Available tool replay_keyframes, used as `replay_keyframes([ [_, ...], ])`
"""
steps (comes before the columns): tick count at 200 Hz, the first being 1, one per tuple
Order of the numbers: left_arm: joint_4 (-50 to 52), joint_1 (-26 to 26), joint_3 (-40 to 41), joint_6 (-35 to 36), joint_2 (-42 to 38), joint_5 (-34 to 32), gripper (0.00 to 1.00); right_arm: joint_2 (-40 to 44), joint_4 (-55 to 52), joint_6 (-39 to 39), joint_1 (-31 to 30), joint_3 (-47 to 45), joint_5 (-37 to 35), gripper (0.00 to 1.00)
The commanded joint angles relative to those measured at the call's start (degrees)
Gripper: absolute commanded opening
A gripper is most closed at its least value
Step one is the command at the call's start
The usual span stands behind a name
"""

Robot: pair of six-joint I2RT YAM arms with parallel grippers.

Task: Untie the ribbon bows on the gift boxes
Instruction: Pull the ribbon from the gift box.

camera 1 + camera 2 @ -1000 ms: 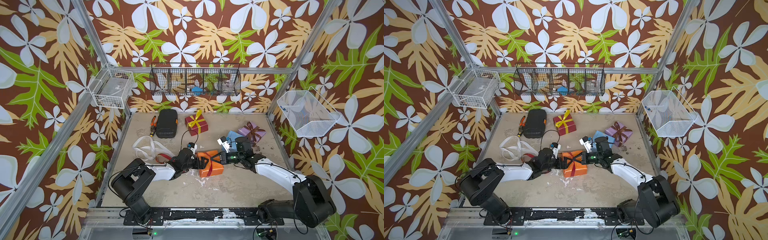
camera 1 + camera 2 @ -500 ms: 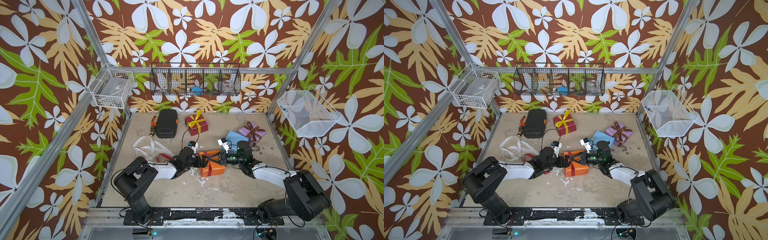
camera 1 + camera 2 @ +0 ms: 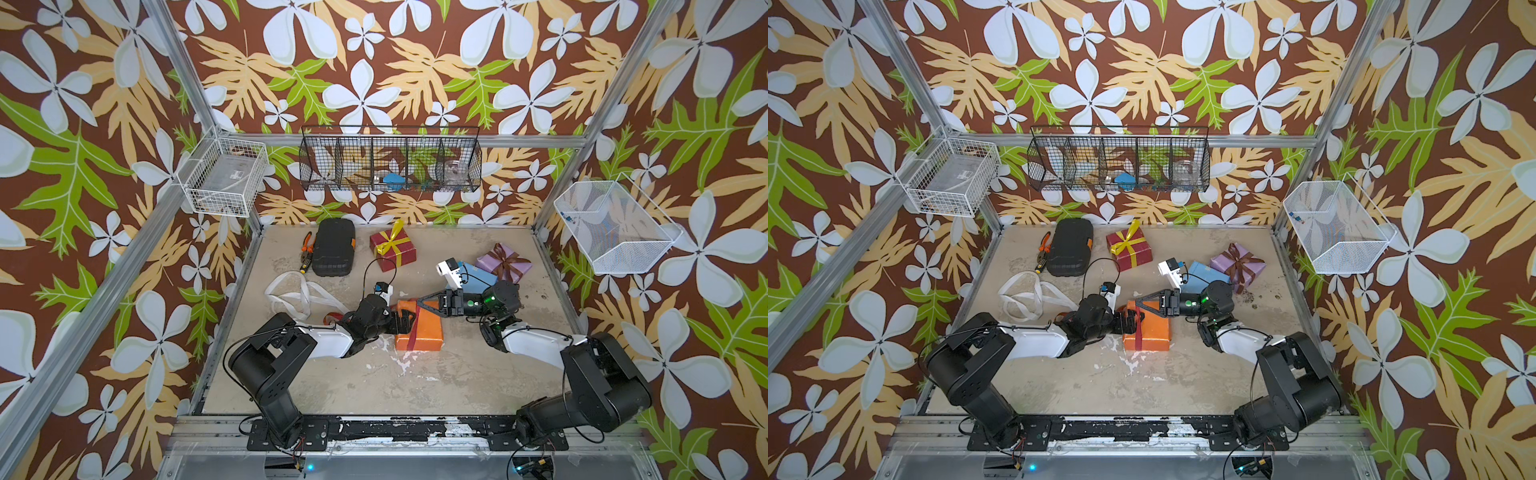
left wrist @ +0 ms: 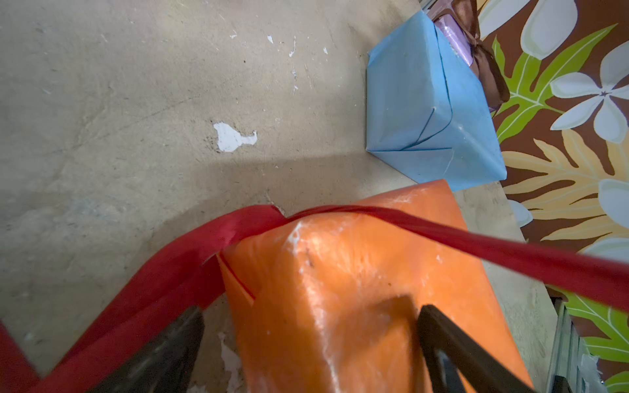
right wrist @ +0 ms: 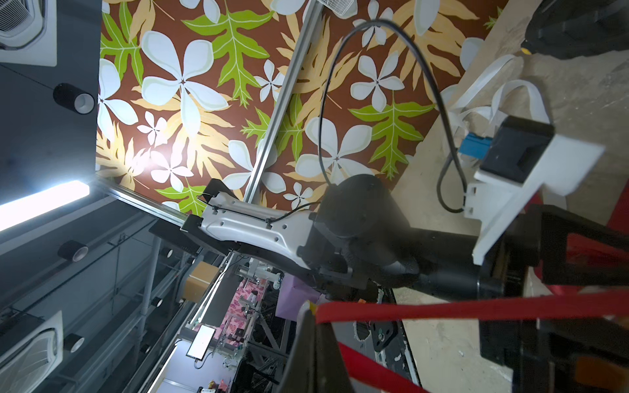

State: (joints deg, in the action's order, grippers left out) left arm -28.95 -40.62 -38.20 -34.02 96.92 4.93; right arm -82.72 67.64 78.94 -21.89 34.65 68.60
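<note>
Orange box (image 3: 419, 330) flat on table; red ribbon (image 5: 442, 311) in right jaws.

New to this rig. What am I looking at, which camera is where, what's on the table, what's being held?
Two robot arms are bolted to the near edge of a table inside a wallpapered cage. Both top views come from one overhead stereo camera; each wrist view comes from a camera on that arm.

On the table: an orange box between the arms, a dark red box with a yellow bow, a light blue box with no ribbon visible, a lilac box with a brown bow, a loose white ribbon, a black case and pliers.

The left gripper stands wide open astride the orange box. The right gripper is shut on the red ribbon, drawn tight across that box.
</note>
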Motion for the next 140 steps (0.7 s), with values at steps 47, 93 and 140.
replay_keyframes([
  [47,15.32,0.02,0.58,3.79,-0.93,-4.05,1.00,8.33,-26.48,-20.55,1.45,10.17,-1.81,0.00],
  [93,16.19,0.09,0.65,4.20,-1.21,-4.67,1.00,9.74,-29.13,-20.75,2.16,13.90,-1.62,0.00],
  [140,16.47,0.04,1.19,4.26,-2.17,-5.05,1.00,11.04,-38.93,-26.22,2.53,20.72,-3.54,0.00],
])
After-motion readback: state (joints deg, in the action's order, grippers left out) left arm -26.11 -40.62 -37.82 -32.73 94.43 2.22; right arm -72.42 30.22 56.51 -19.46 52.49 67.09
